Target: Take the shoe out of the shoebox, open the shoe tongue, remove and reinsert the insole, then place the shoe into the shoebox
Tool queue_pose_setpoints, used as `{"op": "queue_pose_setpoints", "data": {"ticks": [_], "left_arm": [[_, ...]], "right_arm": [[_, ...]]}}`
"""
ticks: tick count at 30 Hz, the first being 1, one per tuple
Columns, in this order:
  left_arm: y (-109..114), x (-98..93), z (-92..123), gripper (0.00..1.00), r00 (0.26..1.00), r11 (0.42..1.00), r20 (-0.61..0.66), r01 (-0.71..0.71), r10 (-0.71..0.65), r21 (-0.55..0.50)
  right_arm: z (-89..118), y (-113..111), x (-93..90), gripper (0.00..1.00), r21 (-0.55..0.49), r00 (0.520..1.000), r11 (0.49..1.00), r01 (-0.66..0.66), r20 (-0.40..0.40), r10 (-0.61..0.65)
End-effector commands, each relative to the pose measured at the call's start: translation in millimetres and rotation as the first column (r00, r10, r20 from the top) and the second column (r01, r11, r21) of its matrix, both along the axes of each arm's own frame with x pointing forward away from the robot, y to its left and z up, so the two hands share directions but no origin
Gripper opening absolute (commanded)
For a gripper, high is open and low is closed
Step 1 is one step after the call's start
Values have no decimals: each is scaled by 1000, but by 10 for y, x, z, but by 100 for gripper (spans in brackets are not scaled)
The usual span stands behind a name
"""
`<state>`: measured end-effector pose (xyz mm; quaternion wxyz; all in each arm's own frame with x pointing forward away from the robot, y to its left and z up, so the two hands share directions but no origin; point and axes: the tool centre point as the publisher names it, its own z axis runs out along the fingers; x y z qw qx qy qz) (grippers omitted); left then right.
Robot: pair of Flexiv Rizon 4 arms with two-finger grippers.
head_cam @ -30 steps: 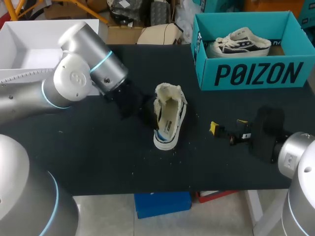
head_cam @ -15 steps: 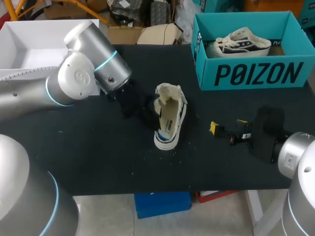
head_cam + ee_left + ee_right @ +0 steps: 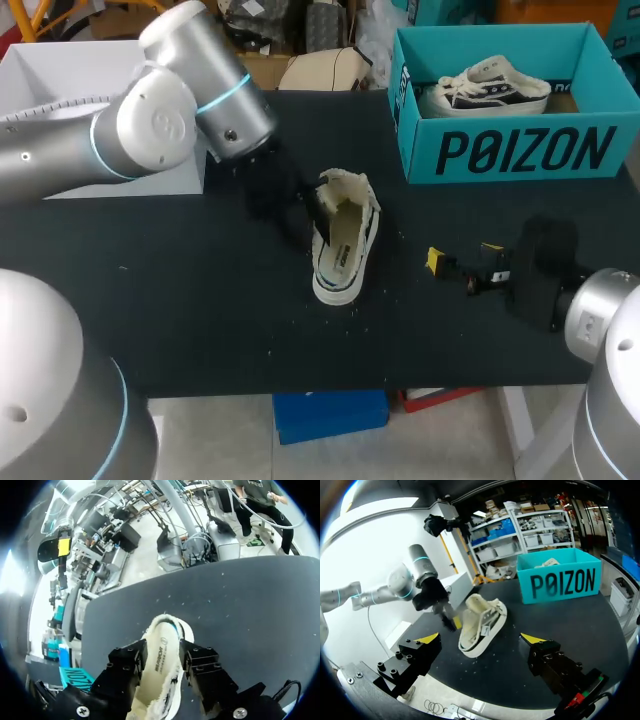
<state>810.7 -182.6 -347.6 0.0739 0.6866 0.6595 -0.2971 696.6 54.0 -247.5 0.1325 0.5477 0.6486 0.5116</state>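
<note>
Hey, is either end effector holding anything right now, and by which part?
Right end effector is open and empty. Left end effector is at the heel end of the shoe, but whether it grips cannot be told.

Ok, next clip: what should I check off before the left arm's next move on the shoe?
1. Shoe out of shoebox, on the table: ok.
2. Left claw at the shoe's heel opening: ok.
3. Left claw gripping the shoe: cannot tell.
4. Right claw open, apart from the shoe: ok.
5. Insole lying inside the shoe: ok.
6. Room in shoebox beside second shoe: cannot tell.
</note>
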Motion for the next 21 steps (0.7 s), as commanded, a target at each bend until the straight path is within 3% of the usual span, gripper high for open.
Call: {"op": "queue_pose_setpoints", "data": {"ticks": [1,7,9,16,21], "left_arm": [[-124,19,-45,0,990,985,143,-22,-2,169],[-189,52,-215,0,982,971,185,-10,-35,241],[-195,61,-231,0,983,976,184,-21,-20,216],[-115,154,-32,0,993,996,96,-74,69,44],[-2,231,90,0,985,977,-31,-175,172,-121]], "right_arm": [[-15,21,-12,100,0,1000,1000,7,5,-7],[-15,21,-12,100,0,1000,1000,7,5,-7],[-15,21,-12,100,0,1000,1000,7,5,-7],[-15,21,-12,100,0,1000,1000,7,5,-7],[-15,21,-12,100,0,1000,1000,7,5,-7]]}}
